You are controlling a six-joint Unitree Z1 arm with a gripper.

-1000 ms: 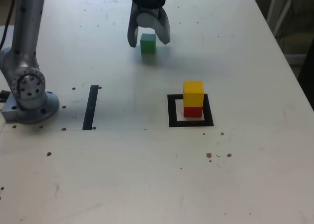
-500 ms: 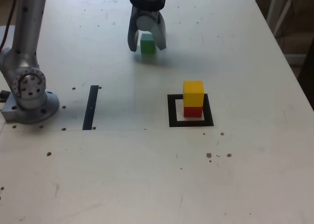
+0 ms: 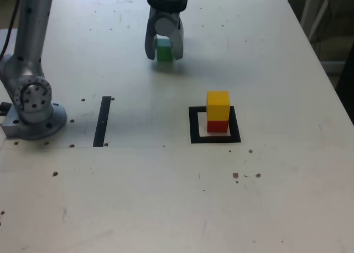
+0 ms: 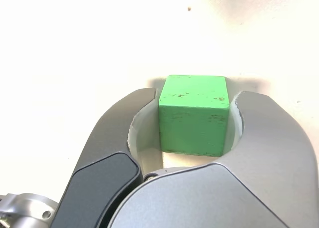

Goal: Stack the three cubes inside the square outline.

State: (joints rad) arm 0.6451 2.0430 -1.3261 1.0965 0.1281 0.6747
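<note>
Pinching the green block point(image 4: 194, 113) in the gripper point(image 4: 197, 108); later, an off-centre release could topple the yellow block point(image 3: 218, 105).

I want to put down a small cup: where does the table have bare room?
Bare: between the black strip and the square outline, and the wide stretch in front of both. Crowded: the outline, with yellow cube on red, and around the claw.
</note>
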